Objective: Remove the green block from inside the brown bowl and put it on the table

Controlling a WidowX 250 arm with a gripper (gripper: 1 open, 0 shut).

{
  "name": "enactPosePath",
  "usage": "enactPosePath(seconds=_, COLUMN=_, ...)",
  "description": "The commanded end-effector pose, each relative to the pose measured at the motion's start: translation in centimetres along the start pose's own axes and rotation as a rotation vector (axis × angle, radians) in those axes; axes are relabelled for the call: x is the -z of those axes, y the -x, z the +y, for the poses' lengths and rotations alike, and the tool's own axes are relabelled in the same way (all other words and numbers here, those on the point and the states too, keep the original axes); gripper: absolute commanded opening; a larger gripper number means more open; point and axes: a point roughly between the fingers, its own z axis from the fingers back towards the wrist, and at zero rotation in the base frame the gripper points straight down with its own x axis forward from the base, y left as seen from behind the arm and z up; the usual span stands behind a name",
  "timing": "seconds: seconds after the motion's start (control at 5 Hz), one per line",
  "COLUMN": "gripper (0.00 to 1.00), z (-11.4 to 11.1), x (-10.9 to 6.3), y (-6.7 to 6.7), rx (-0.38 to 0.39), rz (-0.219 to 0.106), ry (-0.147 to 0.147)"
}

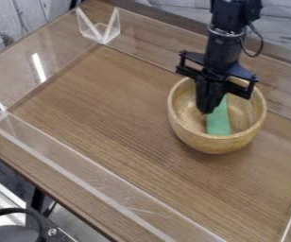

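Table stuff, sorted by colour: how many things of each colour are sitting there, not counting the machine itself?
Green: 1, the green block, lying inside the bowl
Light tan: 1, the brown bowl
Clear: 1, a small see-through stand in the far corner
Total: 3 things on the table

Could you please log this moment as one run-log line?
pincer: shut, down in brown bowl | green block: in bowl | table: block not placed
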Motion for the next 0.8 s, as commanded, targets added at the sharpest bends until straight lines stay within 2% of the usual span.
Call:
enactPosePath(seconds=0.0, gripper=0.00, z=-0.50, x=-1.63, y=-1.87, rx=0.011, rz=-0.061, ry=0.008)
enactPosePath(seconds=0.2, gripper=1.00, z=-0.64, x=-1.47, y=-2.52, rx=0.012, rz=-0.045, ry=0.009)
enactPosePath(seconds=0.4, gripper=0.00, z=-0.70, x=-1.15, y=-2.49, rx=-0.018, rz=-0.063, ry=0.020)
enactPosePath(seconds=0.6, gripper=1.00, z=-0.78, x=-1.21, y=-2.32, rx=-0.050, rz=-0.082, ry=0.029)
